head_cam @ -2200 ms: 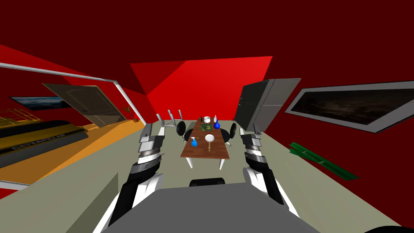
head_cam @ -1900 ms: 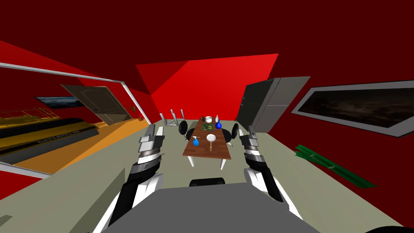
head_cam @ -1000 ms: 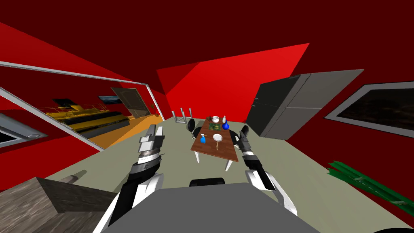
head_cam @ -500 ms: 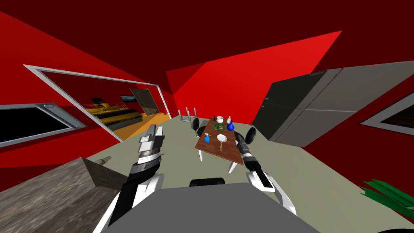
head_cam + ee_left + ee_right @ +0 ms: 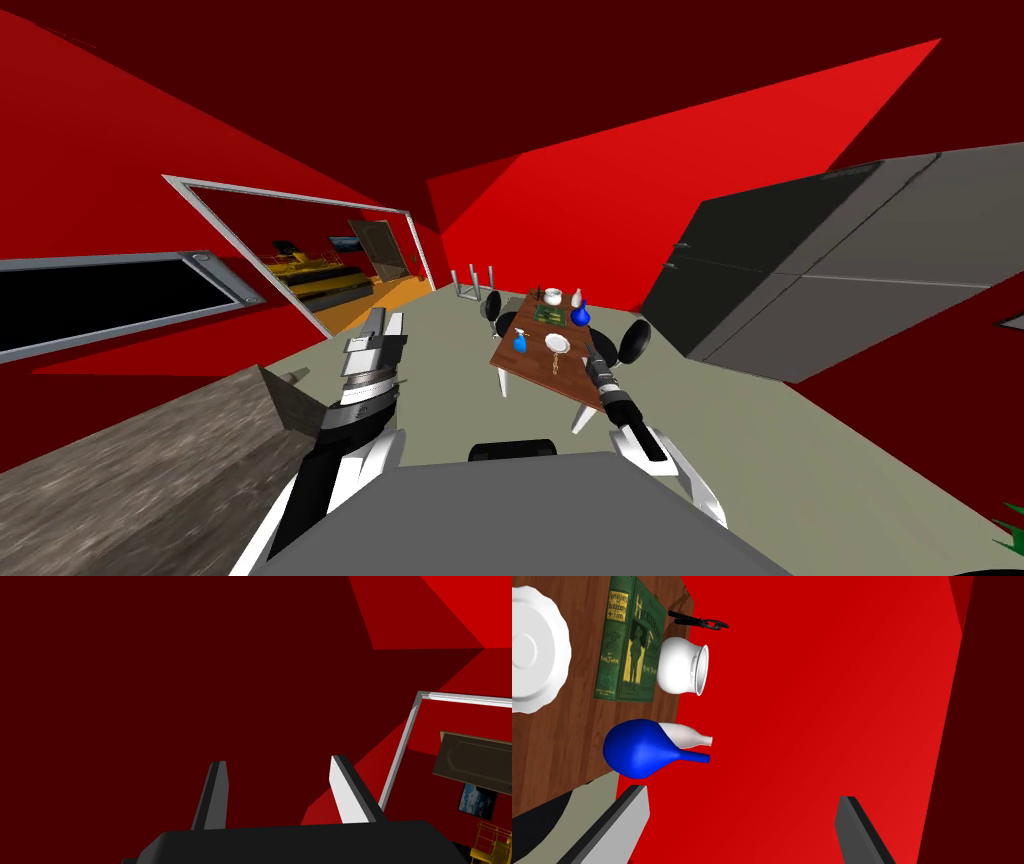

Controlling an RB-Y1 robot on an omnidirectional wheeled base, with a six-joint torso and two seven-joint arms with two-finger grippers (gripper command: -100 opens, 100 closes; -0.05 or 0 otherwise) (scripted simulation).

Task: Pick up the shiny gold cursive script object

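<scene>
The gold cursive script object lies small on the near half of a brown wooden table, just in front of a white plate. My right arm reaches forward along the table's right side, with the right gripper beside the plate. In the right wrist view that gripper is open and holds nothing; beyond it are the plate, a green book, a white pot and a blue vase. My left gripper is raised at the left, open and not holding anything.
A blue spray bottle stands left of the plate. Black chairs flank the table. A grey cabinet fills the right side. A grey counter lies close at my left. A framed opening leads to an orange-floored room.
I have driven forward and swung, so the table is nearer and the counter now lies at my left. My right arm has stretched out toward the table's right side. The left arm holds its pose.
</scene>
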